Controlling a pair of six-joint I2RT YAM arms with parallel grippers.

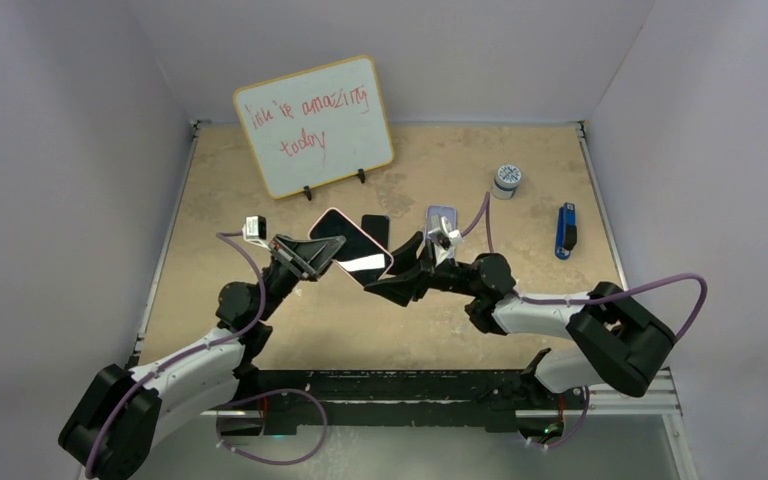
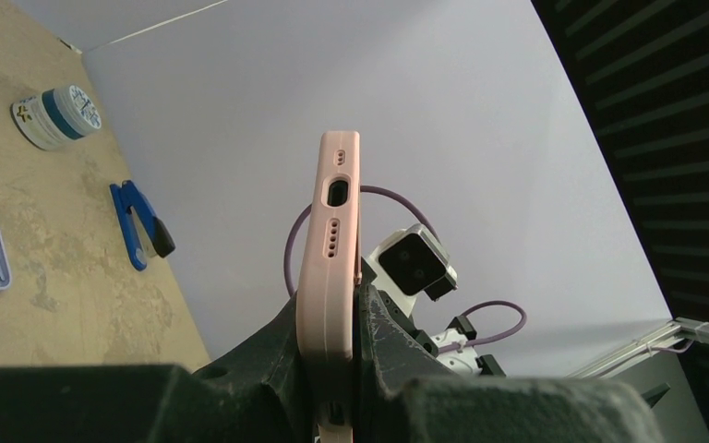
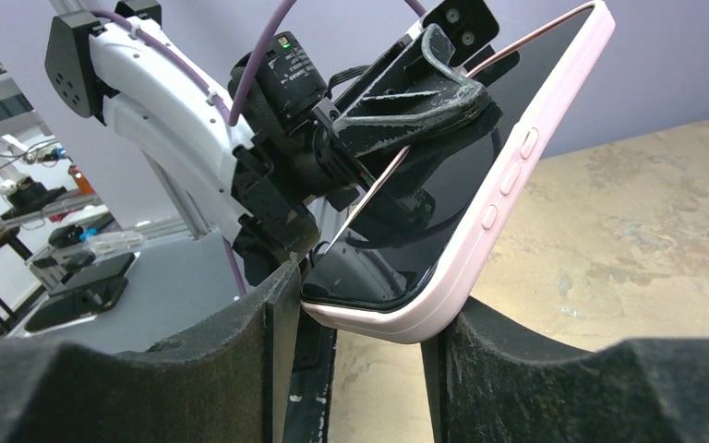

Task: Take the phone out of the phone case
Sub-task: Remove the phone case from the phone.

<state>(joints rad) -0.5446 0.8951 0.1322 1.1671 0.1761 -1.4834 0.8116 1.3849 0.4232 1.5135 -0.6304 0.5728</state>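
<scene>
The phone case (image 3: 491,217), pink, with the phone (image 3: 425,231) seated inside it, is up in the air over the middle of the tabletop (image 1: 520,150), tilted, touching nothing below. From my seat the left hand (image 2: 342,369) is pinching it: one finger pressed on the dark screen, the other on the pink back. In the left wrist view the case's end with the charging port and speaker holes stands straight up out of that grip.

The right hand (image 3: 360,323) sits at the opposite lower corner, one finger on either side of the rounded pink edge. The finger on the button side looks to be touching the case. On the screen side I see a thin dark gap, so I cannot tell whether this hand is gripping or only bracketing the corner.

Behind the arms a small whiteboard (image 1: 315,125) with red writing stands propped on the tabletop. A round tin (image 1: 506,180) and a blue tool (image 1: 565,230) lie well apart off to the right. A pale lavender case (image 1: 441,218) and a small black slab (image 1: 375,225) lie just beyond the two hands.
</scene>
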